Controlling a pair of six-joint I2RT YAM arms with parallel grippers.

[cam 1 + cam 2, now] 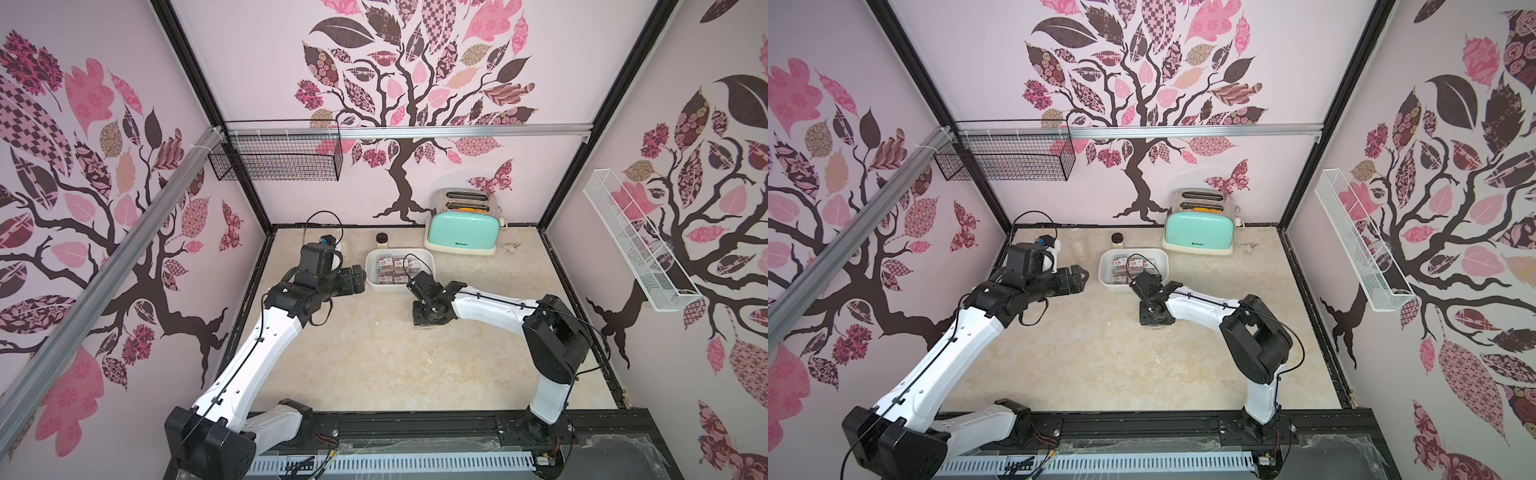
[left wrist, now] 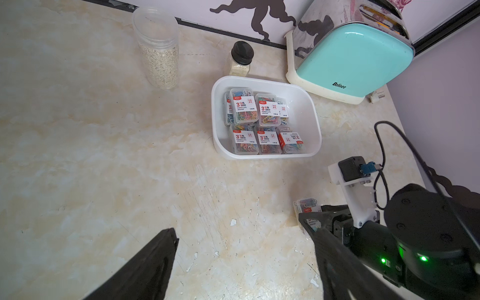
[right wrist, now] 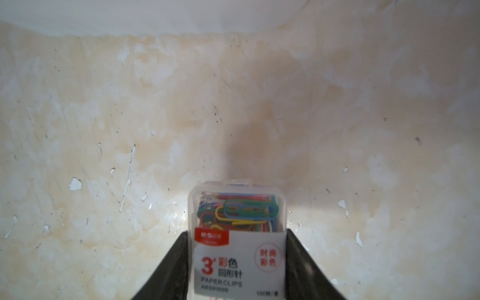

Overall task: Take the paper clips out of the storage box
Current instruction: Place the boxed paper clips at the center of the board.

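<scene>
Pink walls (image 1: 457,166) printed with dark trees close in a beige marbled table (image 1: 374,353), which is scuffed and chipped white in spots. A black wire basket (image 1: 278,158) hangs on the back wall and a white mesh shelf (image 1: 636,241) on the right wall. A mint toaster (image 1: 463,230) stands at the back of the table. Just before it and a little to the left sits the white box (image 1: 372,274), its long side running along the back wall. A clear jar (image 2: 159,59) of grain and a black-capped bottle (image 2: 241,58) stand behind the box, the bottle just beside its rim and the jar well apart.

In both top views the wrist and cable of the right arm (image 1: 490,305) cover the box's near right corner and some of its contents. The left gripper (image 2: 244,231) hovers left of the box, jaws spread wide with nothing between them.

Most cases (image 2: 259,122) lie flat in the box in two rows, labels up, the back row partly overlapping. Their long axes run across the box's short way, and one label is turned opposite to the others. The right gripper (image 3: 237,233) clamps the held case (image 3: 237,207) by its long sides, outside the box just before its near wall. The case's long axis runs along the fingers, with the free end pointing toward the table. Whether it touches the table cannot be told.
</scene>
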